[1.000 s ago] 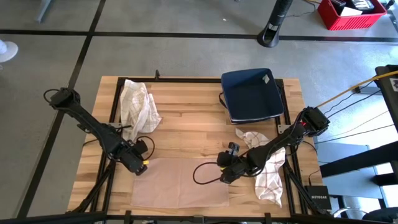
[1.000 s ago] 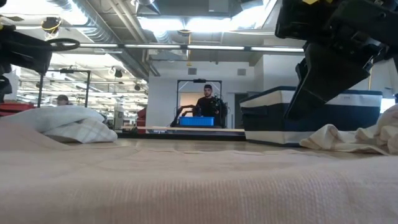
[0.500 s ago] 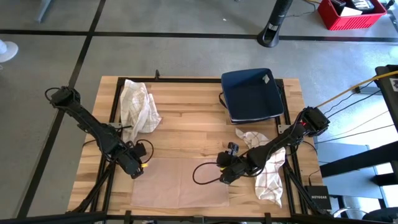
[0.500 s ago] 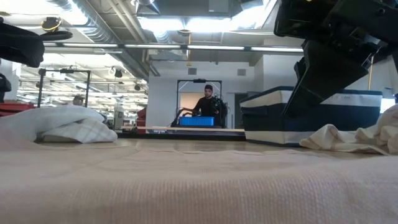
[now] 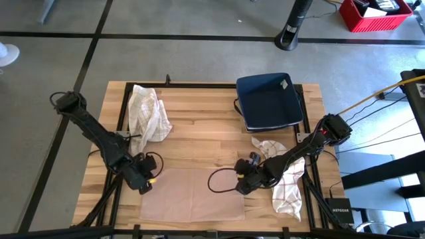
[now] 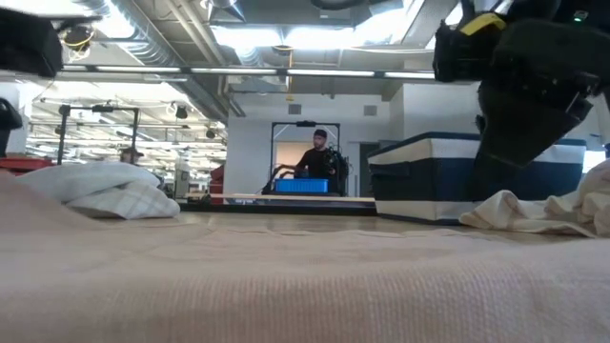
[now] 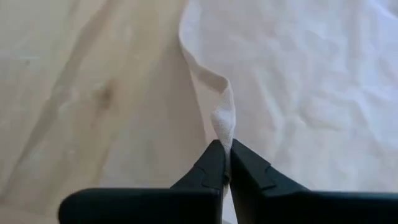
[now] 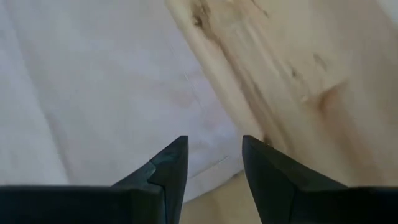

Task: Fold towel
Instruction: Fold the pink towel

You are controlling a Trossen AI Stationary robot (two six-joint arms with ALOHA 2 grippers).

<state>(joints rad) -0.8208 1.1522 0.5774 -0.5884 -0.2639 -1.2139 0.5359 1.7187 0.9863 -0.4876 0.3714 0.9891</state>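
Observation:
A beige towel (image 5: 192,194) lies spread flat on the wooden table, near its front edge; it fills the foreground of the low view (image 6: 305,286). My left gripper (image 5: 143,185) is at the towel's left edge, shut on it (image 7: 224,147). At the towel's right edge my right gripper (image 5: 241,188) stands open just above the cloth, its fingers (image 8: 214,142) over the towel's border next to bare wood. My left gripper pinches the towel's left edge (image 7: 222,123) between its two fingers, coming from above at a slant. The pinched cloth stands up in a small ridge in front of the fingertips. The remaining towel lies flat on the table.
A crumpled white checked cloth (image 5: 149,111) lies at the far left, another (image 5: 284,180) at the right beside my right arm. A dark blue bin (image 5: 269,99) stands at the far right. A person (image 6: 317,157) shows in the room beyond the table.
My left gripper has shifted slightly toward the table's near edge and has shut on the towel's left edge, raising a small ridge of cloth. My right gripper has rolled about its own axis and stayed where it was, still open.

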